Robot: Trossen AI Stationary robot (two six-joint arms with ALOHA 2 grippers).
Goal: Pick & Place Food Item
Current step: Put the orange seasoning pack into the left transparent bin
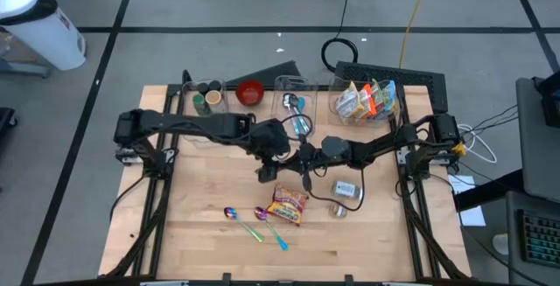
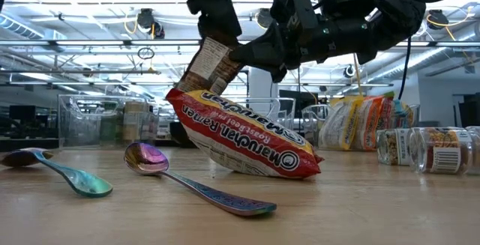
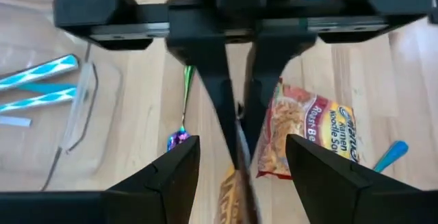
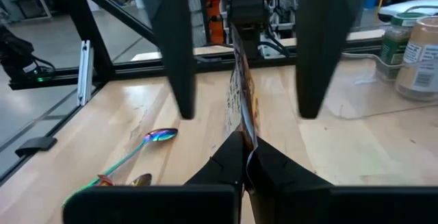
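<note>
A red-and-yellow ramen packet (image 2: 240,141) tilts on the wooden table (image 2: 360,207), one end raised.

**Workshop room around a wooden table**

A light wooden table (image 1: 201,233) stands on a grey floor (image 1: 175,50) crossed by dark lines. A black cable (image 1: 341,52) coils on the floor beyond the table, with a yellow cable (image 1: 411,15) beside it. A white cylinder (image 1: 44,24) stands at 1 corner. Seen level across the table, the room has a bright ceiling with metal beams (image 2: 75,44) and hanging fixtures
</note>
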